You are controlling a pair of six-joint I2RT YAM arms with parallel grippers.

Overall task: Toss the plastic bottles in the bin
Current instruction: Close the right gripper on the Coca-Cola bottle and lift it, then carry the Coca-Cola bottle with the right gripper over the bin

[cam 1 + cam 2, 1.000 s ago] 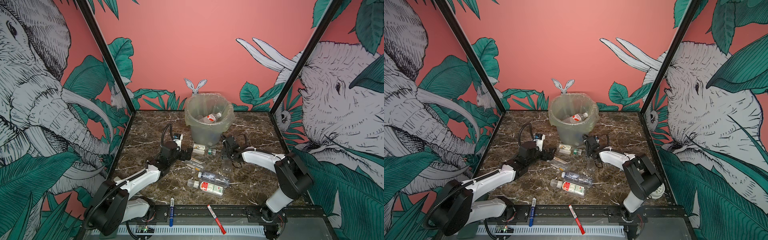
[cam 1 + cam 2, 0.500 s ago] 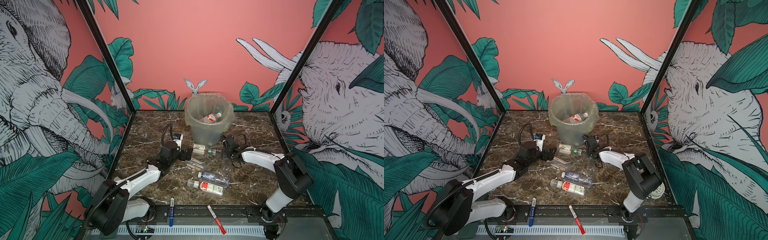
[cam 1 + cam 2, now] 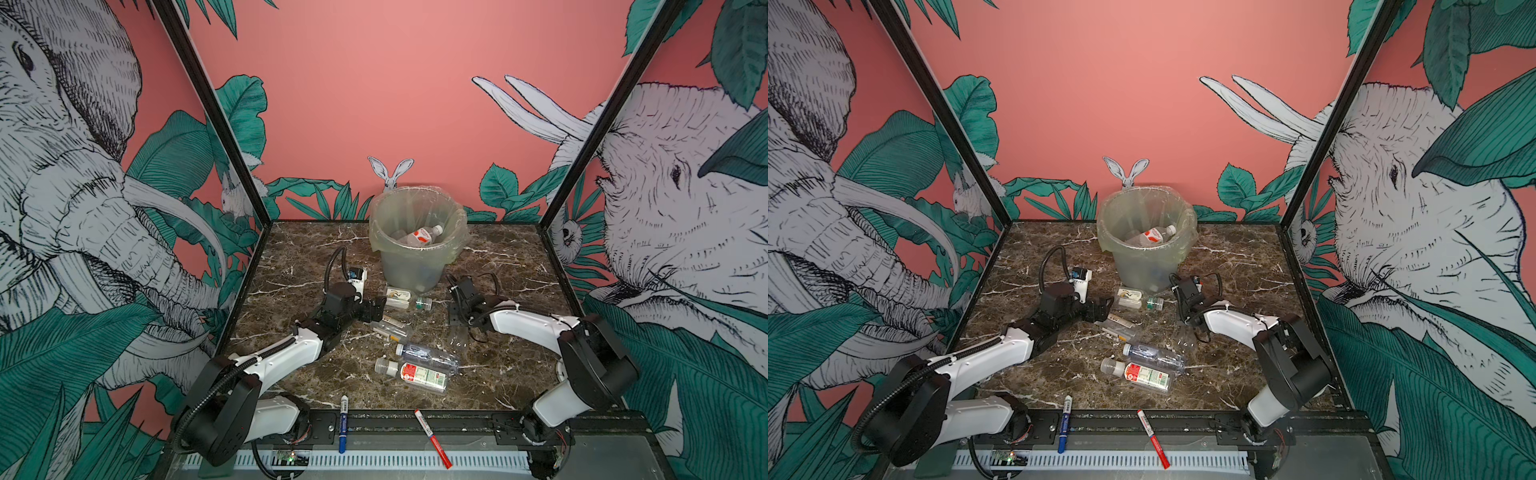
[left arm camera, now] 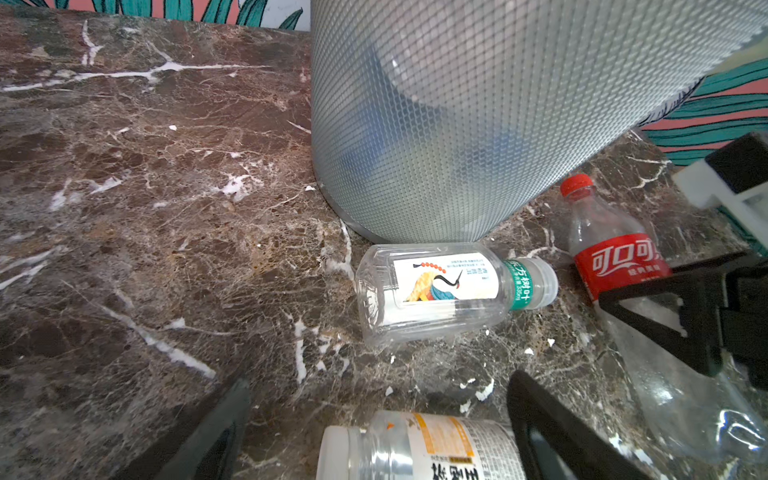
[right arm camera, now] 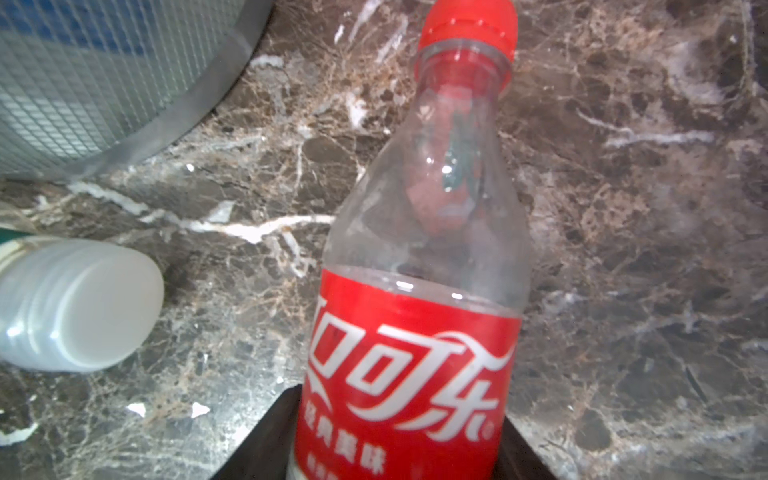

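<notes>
Top views: bin [image 3: 409,270] holds bottles [image 3: 420,236].

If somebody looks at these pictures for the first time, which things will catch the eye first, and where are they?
The bin stands at the back centre of the marble table, with a white-capped bottle showing inside. In the right wrist view, a red-capped cola bottle fills the picture, gripped by the right gripper. Between the arms, in front of the bin, loose bottles lie scattered.
</notes>
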